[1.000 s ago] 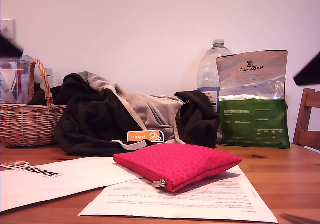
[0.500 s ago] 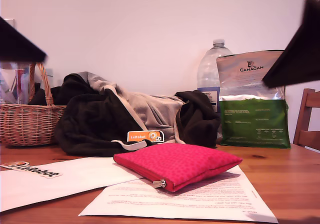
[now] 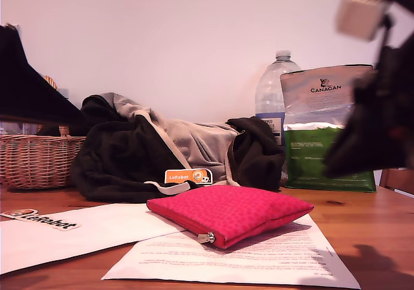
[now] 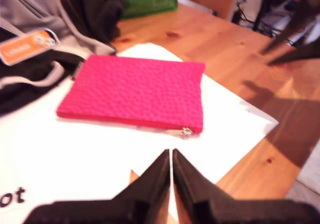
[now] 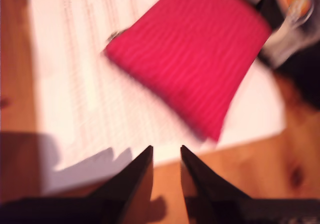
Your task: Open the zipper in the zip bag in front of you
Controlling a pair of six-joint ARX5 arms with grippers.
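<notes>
The zip bag (image 3: 229,213) is a flat pink-red pouch lying on white paper, shut. Its zipper (image 4: 120,119) runs along the edge facing the first wrist view, and the silver pull tab (image 3: 206,238) sits at the front corner. My first gripper (image 4: 172,151) hovers over the paper short of that edge, shut and holding nothing. The first arm (image 3: 26,83) is a dark blur at the exterior view's left. My second gripper (image 5: 166,148) hangs above the paper near the zip bag (image 5: 192,59), its jaws a narrow gap apart and empty. The second arm (image 3: 375,122) blurs at the exterior view's right.
A dark clothing pile (image 3: 162,154) lies right behind the pouch. A wicker basket (image 3: 35,160) stands at the exterior view's left. A water bottle (image 3: 275,89) and a green-and-silver Canagan bag (image 3: 328,128) stand at the back right. Paper sheets (image 3: 246,257) cover the wooden table.
Both arms have swung further into the exterior view from its two sides, and now look larger and lower. The pouch has not moved.
</notes>
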